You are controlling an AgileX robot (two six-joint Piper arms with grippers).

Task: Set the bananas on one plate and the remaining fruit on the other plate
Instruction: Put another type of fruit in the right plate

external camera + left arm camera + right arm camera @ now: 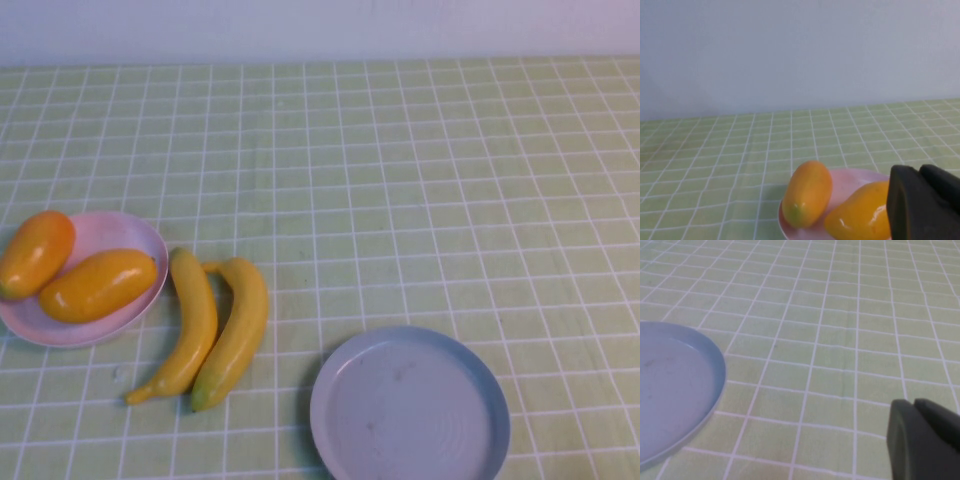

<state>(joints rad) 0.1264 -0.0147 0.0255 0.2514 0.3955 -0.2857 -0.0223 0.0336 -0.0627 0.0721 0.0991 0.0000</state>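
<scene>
The two mangoes, one orange [36,253] and one yellow [98,285], already lie side by side on the pink plate [125,232] at the left of the table, the orange one hanging over its outer rim. So half the sorting looks done, and the step in hand is the bananas. Both bananas, the left one [186,325] and the right one [236,330], lie on the green checked cloth [420,180] just beside the pink plate, touching each other along part of their length, curved the same way with their tips toward the robot. The blue plate [410,405] sits empty near the front edge, a little to the right of them.

Neither arm shows in the high view. The left gripper [926,205] hangs well above the table near the yellow mango, pinched closed with nothing in it. The right gripper [922,440] hovers over bare cloth near the blue plate, likewise closed and empty.

The next move, I'd judge, calls for one gripper to spread its fingers, come down across the middle of a banana and carry it to the blue plate. The right banana is the nearer one and has free cloth on its outer side. The left banana is hemmed between its neighbour and the pink plate's rim, so it is better taken second. The blue plate reaches the front edge of the view, leaving little room there; the cloth behind and to the right is wide open
</scene>
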